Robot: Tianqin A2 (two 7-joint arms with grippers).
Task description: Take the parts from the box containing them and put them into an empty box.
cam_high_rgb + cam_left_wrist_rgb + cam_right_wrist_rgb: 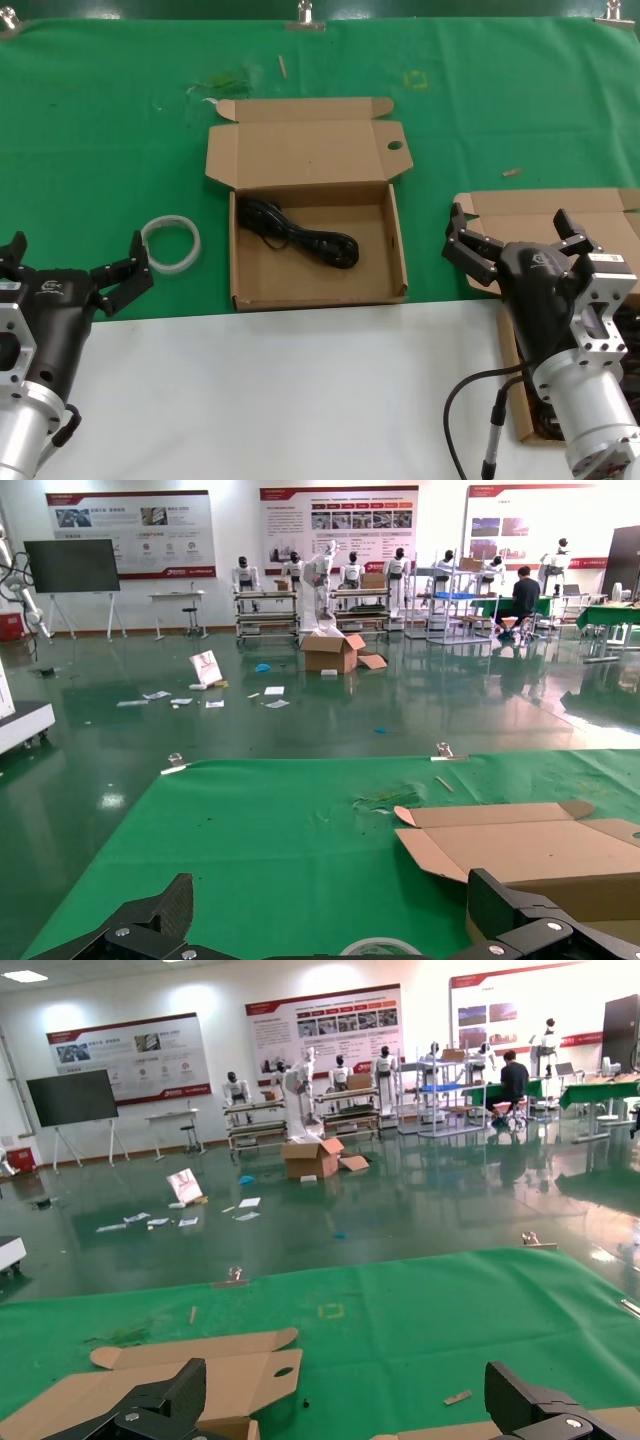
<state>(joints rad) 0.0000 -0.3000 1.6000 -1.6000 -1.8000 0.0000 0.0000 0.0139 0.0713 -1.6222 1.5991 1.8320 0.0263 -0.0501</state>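
One coiled cord [300, 236] in oval-holed box [318, 287], two boxes total.

- My table [120, 130] wears matt green cloth.
- The holed-lid box [315, 150] is dull brown cardboard.
- The cord [300, 238] looks smooth black plastic.
- My right claw [515, 240] is matt black.

No text, label or number anywhere can be read.
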